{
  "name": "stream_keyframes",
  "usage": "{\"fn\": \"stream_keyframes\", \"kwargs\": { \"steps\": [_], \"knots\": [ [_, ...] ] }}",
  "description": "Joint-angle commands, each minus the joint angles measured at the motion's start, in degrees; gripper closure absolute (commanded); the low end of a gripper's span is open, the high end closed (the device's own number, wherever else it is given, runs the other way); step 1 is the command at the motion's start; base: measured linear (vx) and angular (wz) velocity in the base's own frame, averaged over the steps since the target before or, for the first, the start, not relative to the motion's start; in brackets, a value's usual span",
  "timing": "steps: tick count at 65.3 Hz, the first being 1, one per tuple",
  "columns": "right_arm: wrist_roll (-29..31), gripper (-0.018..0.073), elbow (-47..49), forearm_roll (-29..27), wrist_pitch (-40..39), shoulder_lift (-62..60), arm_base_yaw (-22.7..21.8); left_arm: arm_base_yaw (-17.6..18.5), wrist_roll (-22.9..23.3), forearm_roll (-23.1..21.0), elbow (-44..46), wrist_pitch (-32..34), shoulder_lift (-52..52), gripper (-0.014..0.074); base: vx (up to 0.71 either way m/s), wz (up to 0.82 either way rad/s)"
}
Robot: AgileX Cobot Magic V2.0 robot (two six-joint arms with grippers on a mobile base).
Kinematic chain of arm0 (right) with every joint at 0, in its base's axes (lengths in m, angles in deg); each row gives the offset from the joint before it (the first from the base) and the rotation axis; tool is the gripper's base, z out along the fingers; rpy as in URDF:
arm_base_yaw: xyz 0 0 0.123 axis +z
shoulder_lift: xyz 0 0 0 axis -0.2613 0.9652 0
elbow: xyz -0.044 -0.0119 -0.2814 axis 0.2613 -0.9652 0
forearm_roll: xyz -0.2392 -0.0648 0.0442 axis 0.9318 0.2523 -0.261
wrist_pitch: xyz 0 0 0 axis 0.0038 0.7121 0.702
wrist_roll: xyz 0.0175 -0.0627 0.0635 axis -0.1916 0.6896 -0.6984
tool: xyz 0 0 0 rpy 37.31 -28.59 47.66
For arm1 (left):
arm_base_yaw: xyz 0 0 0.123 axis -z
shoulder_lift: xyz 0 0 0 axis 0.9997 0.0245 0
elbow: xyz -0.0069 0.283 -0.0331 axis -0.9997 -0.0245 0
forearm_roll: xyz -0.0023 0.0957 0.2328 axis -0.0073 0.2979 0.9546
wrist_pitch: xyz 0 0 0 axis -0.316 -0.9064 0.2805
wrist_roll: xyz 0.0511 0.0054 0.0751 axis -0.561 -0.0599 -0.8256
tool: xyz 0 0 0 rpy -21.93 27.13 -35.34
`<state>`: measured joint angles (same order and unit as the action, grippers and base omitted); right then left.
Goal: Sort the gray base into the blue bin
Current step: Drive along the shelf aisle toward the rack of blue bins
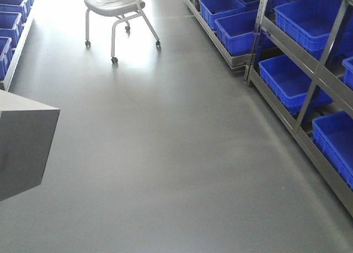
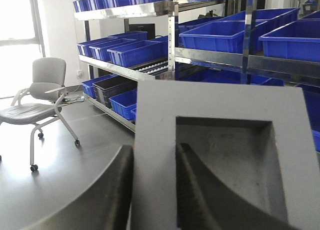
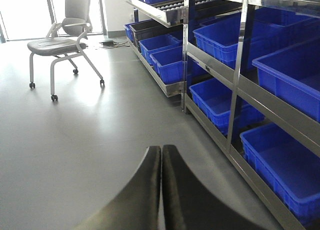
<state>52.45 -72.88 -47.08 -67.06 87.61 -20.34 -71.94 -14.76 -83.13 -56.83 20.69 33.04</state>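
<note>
Smooth gray floor (image 1: 176, 154), steel racks (image 3: 234, 89) of bright-blue plastic bins (image 1: 240, 43), gray wheeled chair (image 1: 113, 4).
Matte gray cube-like base (image 2: 220, 104) w/ square recess held off floor, outside bins; L gripper (image 2: 155, 155) pinches its wall, apparently one finger inside recess; R gripper (image 3: 161, 152) closed, empty.

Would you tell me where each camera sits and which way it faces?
Front: on the robot, angled down the aisle; no arm shows, only the gray base.
Left wrist: behind the left gripper, shut on the gray base, facing shelves.
Right wrist: behind the shut right gripper, facing the aisle.
All share the chair and blue bins.
</note>
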Motion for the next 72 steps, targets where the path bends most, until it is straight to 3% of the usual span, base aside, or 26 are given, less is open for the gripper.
{"fn": "stream_keyframes", "kwargs": {
  "steps": [1,72],
  "knots": [
    [0.7,0.0564,-0.1,0.4,-4.3,-0.1,0.0,0.3,0.4,-1.2,1.6,6.1,0.5,0.0559,0.37,0.02],
    [0.7,0.0564,-0.1,0.4,-4.2,-0.1,0.0,0.3,0.4,-1.2,1.6,6.1,0.5,0.0559,0.38,0.09]
  ]
}}
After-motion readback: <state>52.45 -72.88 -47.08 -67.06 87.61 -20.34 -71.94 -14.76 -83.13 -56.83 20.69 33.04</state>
